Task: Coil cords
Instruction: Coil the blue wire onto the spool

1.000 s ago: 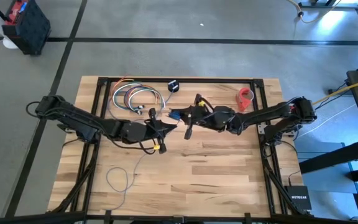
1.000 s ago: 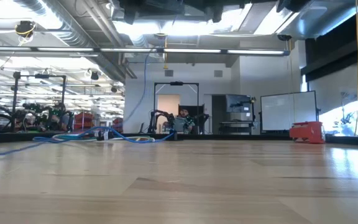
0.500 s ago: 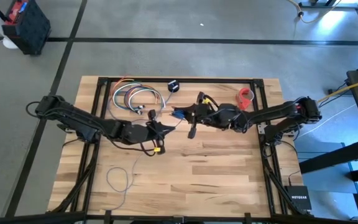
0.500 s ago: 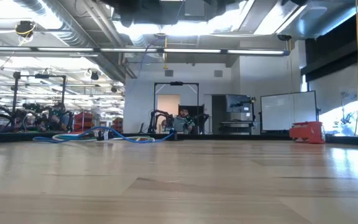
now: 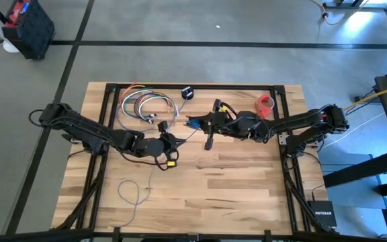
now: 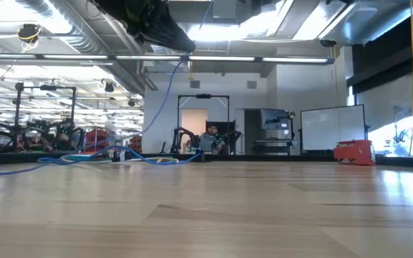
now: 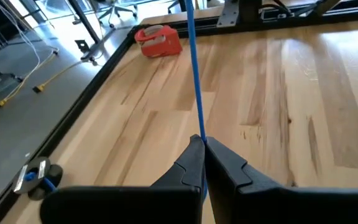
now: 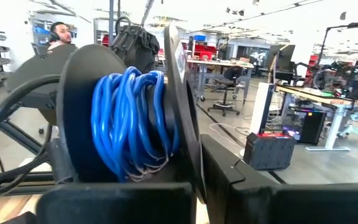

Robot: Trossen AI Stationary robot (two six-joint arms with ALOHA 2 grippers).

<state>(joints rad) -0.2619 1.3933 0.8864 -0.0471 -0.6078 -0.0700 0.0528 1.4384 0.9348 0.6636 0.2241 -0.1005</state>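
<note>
The cord is thin and blue. Part of it is wound on a black round spool (image 8: 129, 118), and its free end lies in a slack loop (image 5: 134, 195) on the table's near left. My right gripper (image 5: 197, 123) is shut on the spool, raised over the table's middle. My left gripper (image 5: 173, 140) is just left of it, shut on the cord (image 7: 196, 93) a short way from the spool. From there the cord hangs down to the tabletop (image 6: 165, 107). My left gripper pinches a single strand of the cord (image 7: 199, 135) between its fingertips, slanting down toward the table's right. The cord runs on straight from the fingertips toward the spool, clear of the table. My right gripper holds the spool by the thin rim of one flange (image 8: 190, 155), pinched between its two fingers. The fingers come about level from the table's right. The spool is lifted clear, with its flanges on edge.
A bundle of multicoloured looped wires (image 5: 146, 106) lies at the far left, a small black disc (image 5: 187, 93) at the far edge, and a red tape roll (image 5: 266, 104) at the far right. The near half of the wooden table (image 5: 247, 195) is bare wood apart from the cord's loop.
My left gripper has tipped its fingers downward and sunk a little, still shut on the cord. It now shows at the top of the low view, with the cord hanging below it. The loop on the table has shifted slightly.
</note>
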